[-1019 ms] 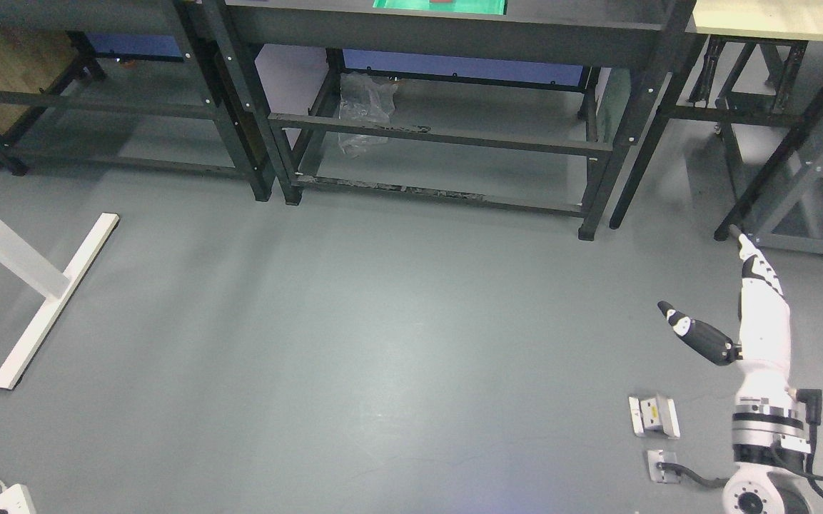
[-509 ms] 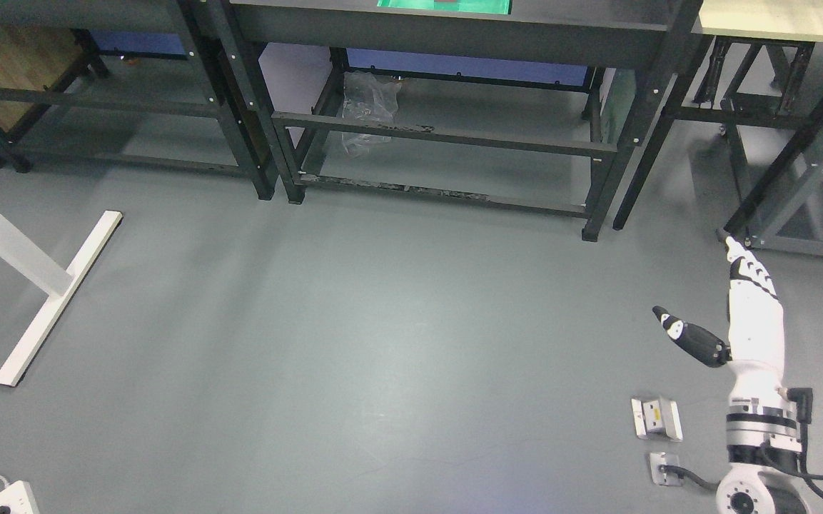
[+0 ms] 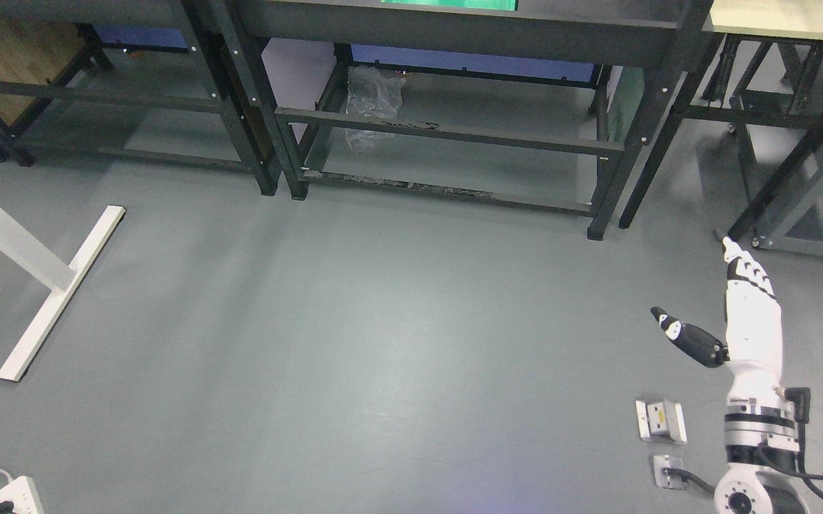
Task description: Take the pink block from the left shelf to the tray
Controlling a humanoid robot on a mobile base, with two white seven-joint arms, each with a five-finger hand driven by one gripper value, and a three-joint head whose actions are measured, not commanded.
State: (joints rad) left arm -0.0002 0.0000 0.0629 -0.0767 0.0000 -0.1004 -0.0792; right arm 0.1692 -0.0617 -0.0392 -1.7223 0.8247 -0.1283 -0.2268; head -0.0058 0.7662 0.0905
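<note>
The right hand point(image 3: 746, 321) shows low on the right side of the picture, over the grey floor point(image 3: 382, 343). Its fingers point(image 3: 739, 268) are straight and close together, pointing up the picture toward a table leg. The thumb point(image 3: 686, 337) sticks out to the left. The hand is open wide and holds nothing. It touches nothing, just air above the floor. The left hand is not in the picture.

The pink block can not be seen anywhere. At the very top edge, only a thin green strip of the tray point(image 3: 447, 3) shows, sitting on the dark shelf table point(image 3: 454, 32). A see-through plastic bag point(image 3: 374, 100) lies under that table. Two small metal plates point(image 3: 661, 421) lie on the floor just left of the wrist. A white table foot point(image 3: 61, 293) is on the left, and a white power strip point(image 3: 18, 494) is in the bottom left corner.

Compared with a second ago, the whole picture has slid a little, so the camera moved. Less of the green tray shows now. The hand keeps the same open shape and sits almost in the same spot
</note>
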